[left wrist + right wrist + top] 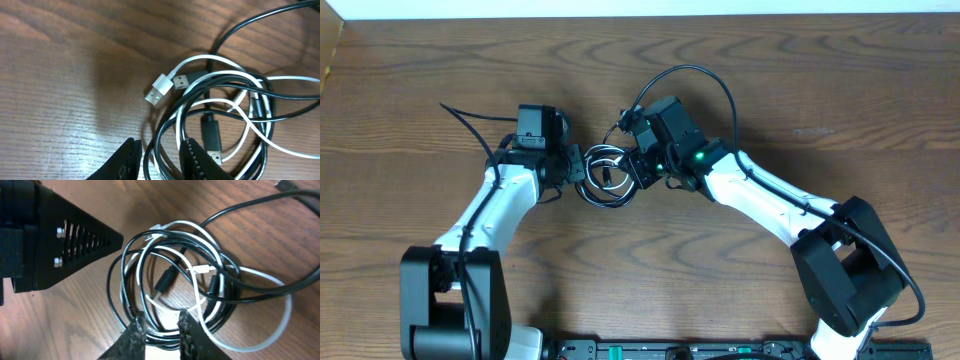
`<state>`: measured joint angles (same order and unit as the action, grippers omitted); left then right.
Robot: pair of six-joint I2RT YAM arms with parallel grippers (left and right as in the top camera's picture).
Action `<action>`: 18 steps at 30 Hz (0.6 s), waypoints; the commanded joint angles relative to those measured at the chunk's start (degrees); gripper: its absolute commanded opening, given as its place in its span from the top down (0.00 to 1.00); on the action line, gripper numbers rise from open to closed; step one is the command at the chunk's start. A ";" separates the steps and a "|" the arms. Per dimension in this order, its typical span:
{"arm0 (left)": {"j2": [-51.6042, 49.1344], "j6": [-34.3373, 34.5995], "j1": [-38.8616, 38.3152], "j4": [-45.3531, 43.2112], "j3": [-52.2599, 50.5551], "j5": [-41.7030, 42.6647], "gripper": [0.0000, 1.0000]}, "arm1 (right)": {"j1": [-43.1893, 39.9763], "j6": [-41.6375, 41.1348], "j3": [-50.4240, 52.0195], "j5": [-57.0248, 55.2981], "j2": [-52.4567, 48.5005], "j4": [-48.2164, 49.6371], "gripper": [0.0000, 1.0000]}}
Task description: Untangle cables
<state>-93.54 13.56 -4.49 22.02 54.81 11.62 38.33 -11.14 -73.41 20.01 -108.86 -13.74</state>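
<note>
White cable (159, 90) and black cable (211, 134) are seen coiled together on the bench (420, 60), nothing separated. Left tool (161, 142) and right tool (161, 317) are part open above the strands. Nothing is pinched. All untangling is left.

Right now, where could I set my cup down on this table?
The table is bare along its far edge, at both outer sides, and in the near gap between the left arm and right arm. The middle is crowded: the left tool and right tool meet over the cables.
</note>
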 commanded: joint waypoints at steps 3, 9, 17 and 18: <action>-1.55 2.21 0.20 -0.28 -0.37 -0.96 0.70 | 0.57 -0.24 0.02 -1.27 -1.18 0.57 0.72; -1.57 2.23 0.20 -0.02 -0.37 -1.01 0.70 | 1.03 -1.11 0.02 0.92 -4.24 3.45 0.64; -1.64 6.73 0.52 3.39 -0.37 -7.63 0.70 | 3.48 -1.01 0.02 8.02 -7.50 6.69 0.63; -1.64 7.13 0.74 3.37 -0.37 -7.63 0.70 | 3.87 -0.98 0.02 8.02 -7.98 6.71 0.61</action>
<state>-94.52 17.87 -4.47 25.26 54.78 7.51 40.47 -11.77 -73.41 25.28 -115.26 -7.22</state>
